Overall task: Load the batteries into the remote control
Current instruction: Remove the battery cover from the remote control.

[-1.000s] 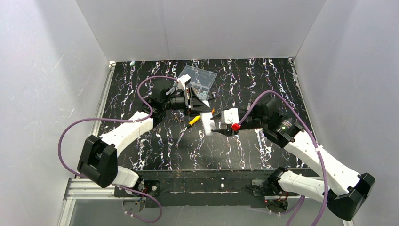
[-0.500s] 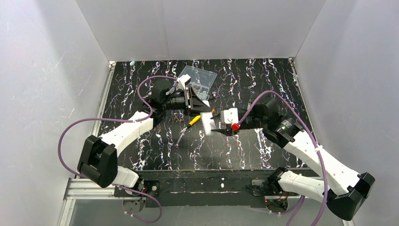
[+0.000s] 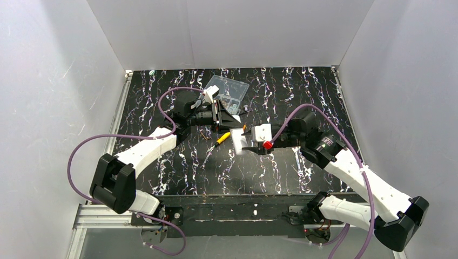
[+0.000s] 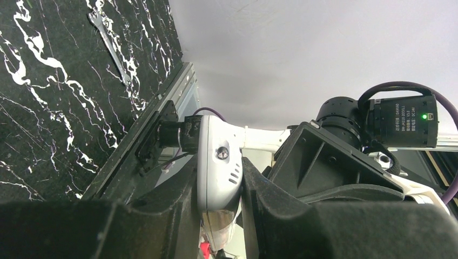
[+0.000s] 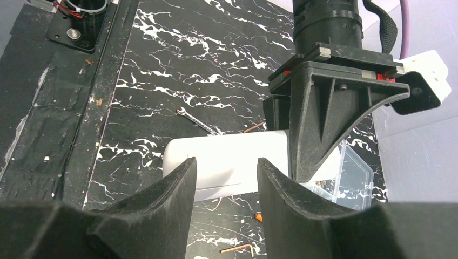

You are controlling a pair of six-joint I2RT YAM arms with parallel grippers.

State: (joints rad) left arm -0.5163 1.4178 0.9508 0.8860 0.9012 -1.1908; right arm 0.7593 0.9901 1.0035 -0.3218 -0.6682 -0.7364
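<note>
Remote (image 4: 217,162) held fast in the left hand (image 4: 219,216), right hand (image 5: 226,178) half-open and empty just beside it; fetching a battery (image 3: 244,128) seems due next.

We stood in a lab test cell: plain white panels (image 3: 243,32) walled the black marbled table (image 3: 302,91), aluminium framing (image 3: 102,215) at its near edge.
</note>
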